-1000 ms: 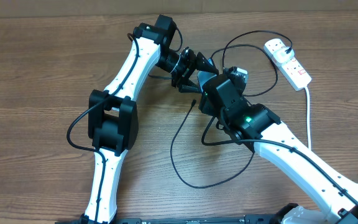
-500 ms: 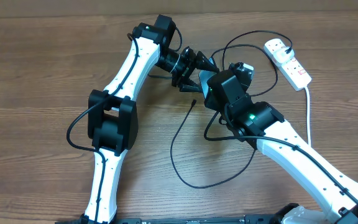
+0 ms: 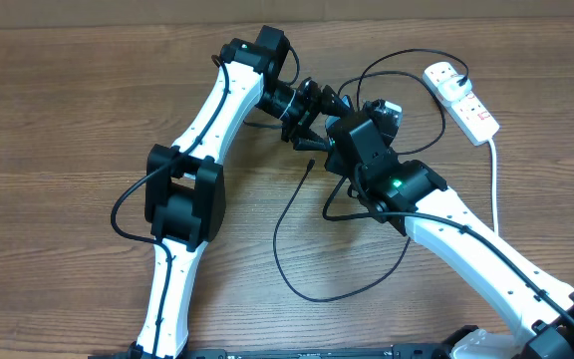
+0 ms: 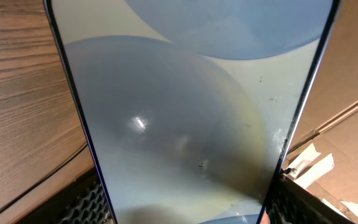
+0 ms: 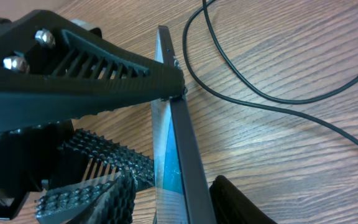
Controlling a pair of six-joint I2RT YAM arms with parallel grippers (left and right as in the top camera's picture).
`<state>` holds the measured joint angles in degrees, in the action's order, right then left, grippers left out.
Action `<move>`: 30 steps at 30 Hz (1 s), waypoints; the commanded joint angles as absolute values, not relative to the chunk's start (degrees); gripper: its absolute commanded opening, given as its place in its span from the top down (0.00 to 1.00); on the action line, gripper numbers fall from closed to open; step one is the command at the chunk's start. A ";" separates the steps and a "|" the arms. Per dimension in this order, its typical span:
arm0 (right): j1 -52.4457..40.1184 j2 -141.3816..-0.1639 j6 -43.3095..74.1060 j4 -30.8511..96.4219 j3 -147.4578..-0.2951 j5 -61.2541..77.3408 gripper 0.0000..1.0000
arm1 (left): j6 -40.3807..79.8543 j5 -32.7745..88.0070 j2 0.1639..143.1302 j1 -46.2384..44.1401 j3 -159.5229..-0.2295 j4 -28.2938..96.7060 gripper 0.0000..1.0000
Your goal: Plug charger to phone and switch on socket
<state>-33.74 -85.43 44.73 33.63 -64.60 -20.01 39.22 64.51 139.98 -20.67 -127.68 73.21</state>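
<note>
The phone (image 4: 185, 112) fills the left wrist view, screen toward the camera. My left gripper (image 4: 188, 211) is shut on its two long edges, above the table. In the right wrist view the phone (image 5: 174, 149) stands edge-on between the fingers of my right gripper (image 5: 179, 208), which is open, with a thin gap on the screen side. Overhead, both grippers meet near the table's middle back, left gripper (image 3: 317, 115) and right gripper (image 3: 337, 128); the phone is mostly hidden there. The charger (image 3: 279, 239) lies looped on the table, its tip (image 3: 311, 163) free. The socket (image 3: 461, 98) lies at the back right.
A thick white cord (image 3: 494, 184) runs from the socket toward the front right. Black cable loops (image 5: 260, 99) lie on the wood just beyond the phone. The left arm's elbow (image 3: 182, 194) stands at the middle left.
My right gripper has stayed about where it was and its jaws have narrowed around the phone. The left arm shifted slightly right, still holding the phone.
</note>
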 commanded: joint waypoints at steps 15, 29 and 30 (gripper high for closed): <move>-33.56 -85.27 44.53 33.26 -65.65 -22.46 0.77 | 38.54 67.66 140.57 -21.04 -129.38 73.25 0.31; -33.56 -85.27 44.56 33.28 -65.65 -21.74 0.86 | 38.54 67.59 140.57 -21.04 -129.38 73.21 0.31; -33.56 -85.27 44.53 33.28 -65.65 -21.43 0.87 | 38.57 67.57 140.57 -21.04 -129.38 73.17 0.31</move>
